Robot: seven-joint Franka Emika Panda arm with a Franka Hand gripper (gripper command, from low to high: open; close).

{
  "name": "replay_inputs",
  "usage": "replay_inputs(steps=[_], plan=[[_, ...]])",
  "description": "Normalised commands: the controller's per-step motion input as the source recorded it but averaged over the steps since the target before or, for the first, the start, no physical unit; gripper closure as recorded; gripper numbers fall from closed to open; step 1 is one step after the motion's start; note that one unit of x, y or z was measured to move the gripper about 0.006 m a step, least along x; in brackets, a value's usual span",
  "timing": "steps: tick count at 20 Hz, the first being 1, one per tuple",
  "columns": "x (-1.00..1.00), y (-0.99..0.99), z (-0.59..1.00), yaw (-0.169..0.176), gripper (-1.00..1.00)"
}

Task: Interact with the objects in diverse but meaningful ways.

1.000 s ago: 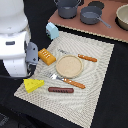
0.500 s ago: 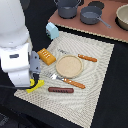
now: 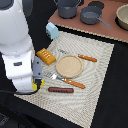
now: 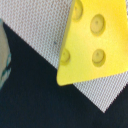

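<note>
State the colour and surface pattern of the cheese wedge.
Bright yellow with round dimpled holes; the cheese wedge shows best in the wrist view.

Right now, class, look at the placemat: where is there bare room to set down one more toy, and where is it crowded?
Bare mat lies toward the exterior view's right, beyond the plate and knife, and below the sausage. It is crowded between the orange bread block, plate and fork, and at the arm-covered corner with the cheese wedge.

cheese wedge point(image 4: 92, 42): yellow, holed, flat on mat edge | sausage point(image 3: 60, 90): brown, lying near mat corner | bread block point(image 3: 46, 56): orange, ridged | carton point(image 3: 52, 30): light blue, upright
</note>
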Motion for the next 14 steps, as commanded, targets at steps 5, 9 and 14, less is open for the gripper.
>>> replay_inputs(steps=[5, 9, 14], plan=[[0.17, -0.24, -0.22, 0.0, -1.0], [0.13, -0.16, -0.18, 0.0, -1.0], [0.19, -0.16, -0.09, 0.0, 1.0]])
